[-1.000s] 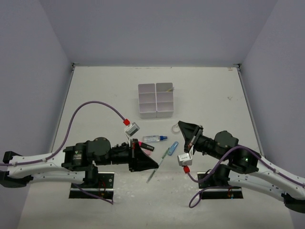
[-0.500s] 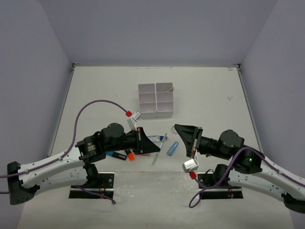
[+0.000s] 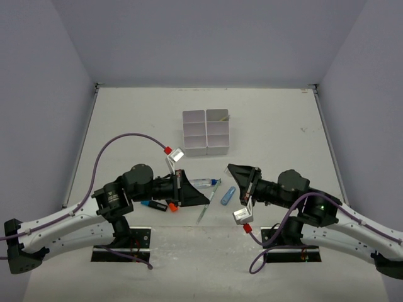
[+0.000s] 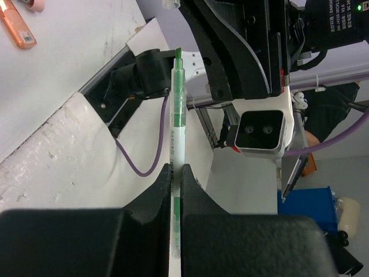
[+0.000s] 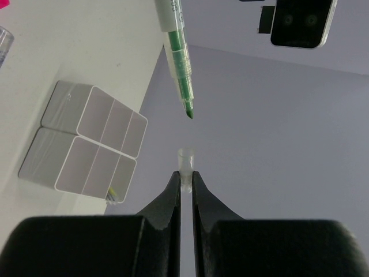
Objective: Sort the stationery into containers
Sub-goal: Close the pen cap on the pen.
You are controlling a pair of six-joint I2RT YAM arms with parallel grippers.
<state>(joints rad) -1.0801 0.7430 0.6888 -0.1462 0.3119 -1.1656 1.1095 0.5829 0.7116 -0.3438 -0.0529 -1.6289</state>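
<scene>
High over the white tabletop (image 3: 126, 126), two robot arms meet nose to nose in front of their bases. The left gripper (image 4: 176, 171) is clamped on a thin green pen (image 4: 176, 115), gripping its white barrel so that the bare green tip sticks out past the fingers towards the other arm. The right gripper (image 5: 185, 176) is pinched together on a small clear cap (image 5: 184, 158), whose open end faces the pen. Seen from the right wrist, tip and cap sit close together but apart, with a gap between them and the tip slightly off the cap's line.

From above, the pen runs at a slant between the two grippers, its upper end near the right fingers. Behind it a blue-capped glue pen (image 3: 204, 182) lies on the tabletop, partly hidden by the left gripper, and a small blue item (image 3: 228, 195) lies between the two arms. A black highlighter with a blue end (image 3: 151, 205) lies beside the left arm, an orange end (image 3: 171, 207) showing next to it.

Farther back, well apart from both grippers, stands the white organiser tray (image 3: 195, 150), six compartments in two rows of three. A thin yellowish item leans in its far right compartment; the other compartments look bare.
</scene>
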